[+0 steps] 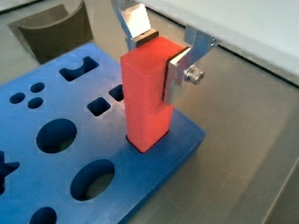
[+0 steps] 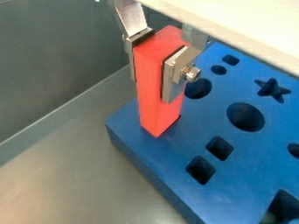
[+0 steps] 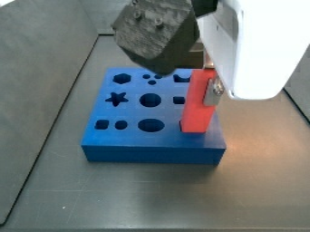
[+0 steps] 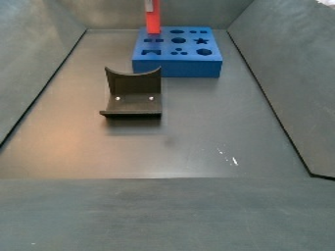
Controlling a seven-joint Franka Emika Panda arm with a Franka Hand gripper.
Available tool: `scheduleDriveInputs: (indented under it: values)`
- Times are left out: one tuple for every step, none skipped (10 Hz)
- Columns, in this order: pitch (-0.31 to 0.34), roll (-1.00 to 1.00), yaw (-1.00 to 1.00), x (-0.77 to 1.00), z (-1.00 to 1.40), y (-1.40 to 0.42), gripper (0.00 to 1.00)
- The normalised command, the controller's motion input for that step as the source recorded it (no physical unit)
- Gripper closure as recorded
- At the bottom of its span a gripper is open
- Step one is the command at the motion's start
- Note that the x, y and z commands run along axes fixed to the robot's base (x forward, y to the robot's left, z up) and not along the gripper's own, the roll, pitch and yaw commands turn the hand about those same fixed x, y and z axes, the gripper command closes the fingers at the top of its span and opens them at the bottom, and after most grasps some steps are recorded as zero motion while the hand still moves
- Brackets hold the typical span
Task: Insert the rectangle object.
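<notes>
The rectangle object (image 1: 147,96), a bright red-orange bar, stands upright with its lower end at a slot by the corner of the blue block (image 1: 65,162). How deep it sits I cannot tell. My gripper (image 1: 160,54) is shut on the bar's upper part, one silver finger (image 1: 180,74) flat on its side and the other behind its top. It shows the same way in a wrist view (image 2: 158,57) over the block (image 2: 233,166). In a side view the bar (image 3: 198,109) stands at the block's (image 3: 133,145) near right corner. In a side view the bar (image 4: 152,18) rises at the block's (image 4: 183,54) far left.
The blue block has several shaped holes: round, square, star (image 3: 118,99). The dark fixture (image 4: 131,95) stands on the grey floor in front of the block and also shows in a wrist view (image 1: 52,35). Sloped grey walls (image 4: 39,88) ring the floor.
</notes>
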Motion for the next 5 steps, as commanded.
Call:
scheduleDriveInputs:
  values:
    - [-0.033,0.1,0.31,0.0,-0.27,-0.13,1.0]
    - [-0.044,0.0,0.13,0.0,-0.16,-0.11,1.0]
    - [-0.06,-0.01,0.0,-0.02,-0.02,0.0,1.0]
    - [-0.02,-0.03,0.0,0.0,0.0,0.01,1.0]
    - [0.0,0.0,0.0,0.0,0.0,0.0,1.0]
